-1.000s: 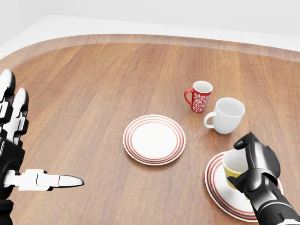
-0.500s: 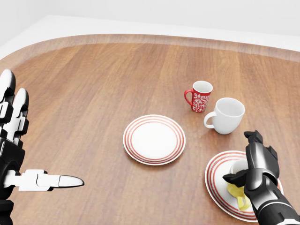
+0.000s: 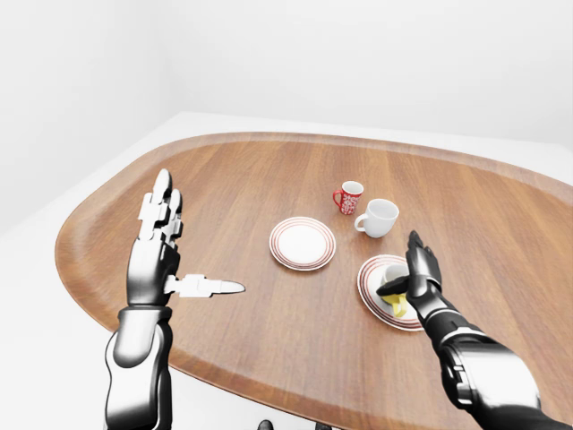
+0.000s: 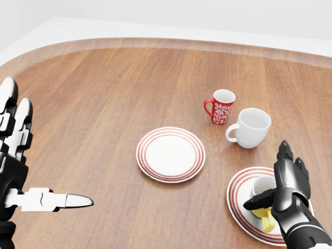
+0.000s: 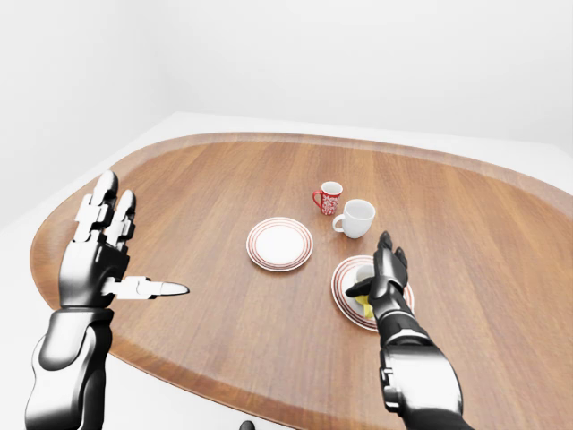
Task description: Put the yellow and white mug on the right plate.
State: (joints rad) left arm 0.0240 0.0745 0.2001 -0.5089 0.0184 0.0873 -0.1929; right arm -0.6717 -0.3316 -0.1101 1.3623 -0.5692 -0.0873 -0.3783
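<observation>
My right hand [image 4: 288,189] hangs spread at lower right, fingers off the yellow and white mug [image 4: 263,199] on the right plate [image 4: 239,205], just left of my palm.

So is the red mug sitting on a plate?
No, the red patterned mug stands on the bare wooden table, above the two red-rimmed plates in the head view.

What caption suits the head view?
Right hand open beside yellow and white mug on the right plate.

A rounded wooden surface [image 3: 269,179] stands on a pale floor [image 3: 54,242], plain white walls [image 3: 358,54] behind.
</observation>
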